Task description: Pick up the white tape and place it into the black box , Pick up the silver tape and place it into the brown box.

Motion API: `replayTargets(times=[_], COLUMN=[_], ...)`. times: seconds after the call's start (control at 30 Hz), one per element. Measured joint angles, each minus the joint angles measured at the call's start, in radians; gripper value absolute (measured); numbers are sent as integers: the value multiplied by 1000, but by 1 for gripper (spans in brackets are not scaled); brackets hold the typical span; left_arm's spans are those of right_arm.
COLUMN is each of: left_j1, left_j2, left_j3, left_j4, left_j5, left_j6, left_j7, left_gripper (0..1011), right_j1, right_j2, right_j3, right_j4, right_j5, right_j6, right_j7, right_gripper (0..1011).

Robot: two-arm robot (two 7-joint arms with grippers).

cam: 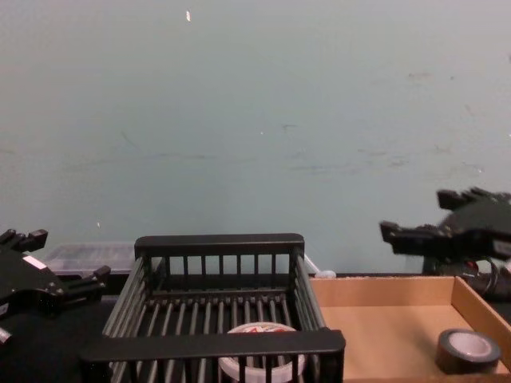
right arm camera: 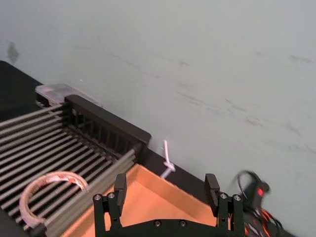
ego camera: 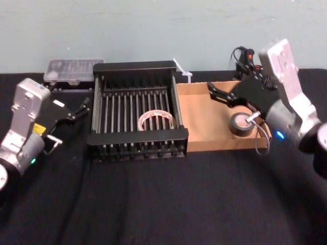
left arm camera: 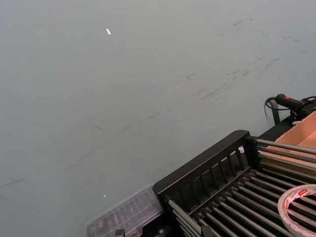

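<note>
The white tape [ego camera: 157,121] lies flat on the slatted floor of the black box [ego camera: 138,137], and it also shows in the chest view [cam: 259,331] and the left wrist view [left arm camera: 301,207]. The silver tape [ego camera: 241,124] rests in the brown box [ego camera: 204,122] near its right wall, apart from any finger. My right gripper [ego camera: 213,92] hovers open and empty over the tray's back part, above and behind the silver roll [cam: 467,349]. In the right wrist view its two fingers [right arm camera: 120,185] stand wide apart. My left gripper [ego camera: 82,108] is parked left of the crate, open and empty.
A clear plastic case [ego camera: 71,69] sits behind the crate at the back left. A white zip tie [ego camera: 183,71] lies behind the gap between the boxes. Black cables with a red light [ego camera: 244,53] are at the back right. Black cloth covers the table front.
</note>
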Motion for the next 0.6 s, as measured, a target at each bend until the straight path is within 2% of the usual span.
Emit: replayTargets(times=[0.17,0.33,0.6], left_j1=[0,0,0], left_j2=[0,0,0], left_j3=[0,0,0], left_j4=[0,0,0], left_j5=[0,0,0], left_j6=[0,0,0], left_j7=[0,0,0], left_gripper=[1001,1001,1001], right_j1=[-89,-146,-179], right_j2=[-2,-6,-21], right_j3=[32,52,76], right_j4=[-18,-23,-22], right_j5=[-21,-53,-67], right_j6=[-49,-62,-52], right_j7=[-56,-101,-121], right_gripper=[1000,1000,1000])
